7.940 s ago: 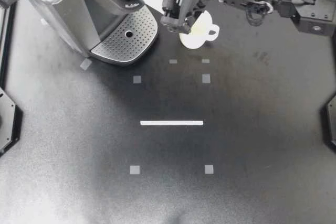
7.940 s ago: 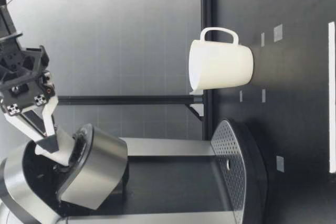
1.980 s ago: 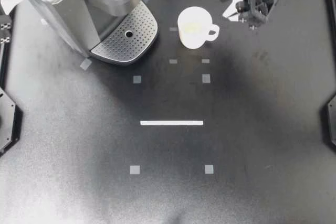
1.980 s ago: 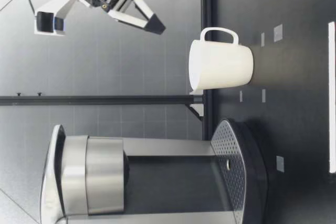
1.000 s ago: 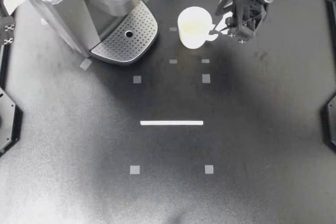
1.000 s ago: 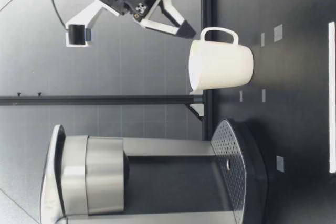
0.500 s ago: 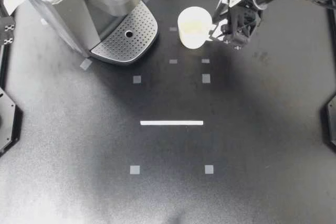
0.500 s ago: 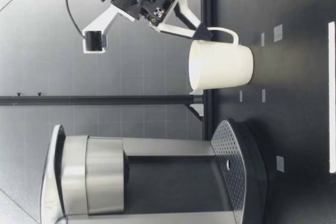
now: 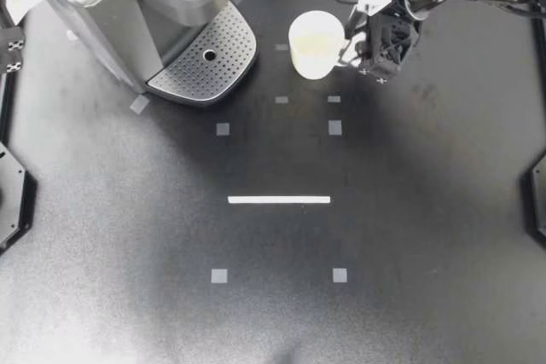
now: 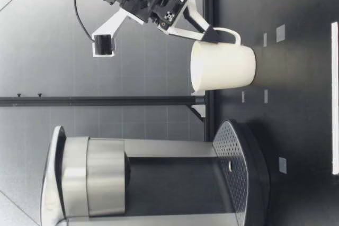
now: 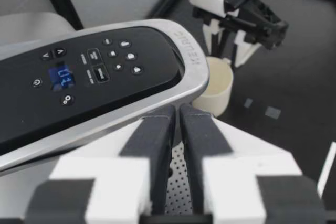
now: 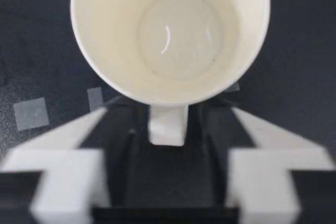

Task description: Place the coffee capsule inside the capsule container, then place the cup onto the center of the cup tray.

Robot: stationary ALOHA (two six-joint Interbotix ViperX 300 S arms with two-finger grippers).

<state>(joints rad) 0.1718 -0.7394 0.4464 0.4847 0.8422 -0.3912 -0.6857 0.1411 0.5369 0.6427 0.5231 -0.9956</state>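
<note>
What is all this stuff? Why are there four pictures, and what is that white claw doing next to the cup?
This is a robot with two arms at a black table. Each arm ends in a claw with two fingers, called a gripper. One picture looks straight down from above. One looks across from table height. The other two come from little cameras on the robot's wrists.

On the table stand a silver coffee machine with a holey cup tray, and a white cup that is empty inside.

The right gripper is open. The cup's handle sits between its fingers, but they are not squeezing it. The left gripper is shut, holds nothing, and hangs near the machine's top.
</note>
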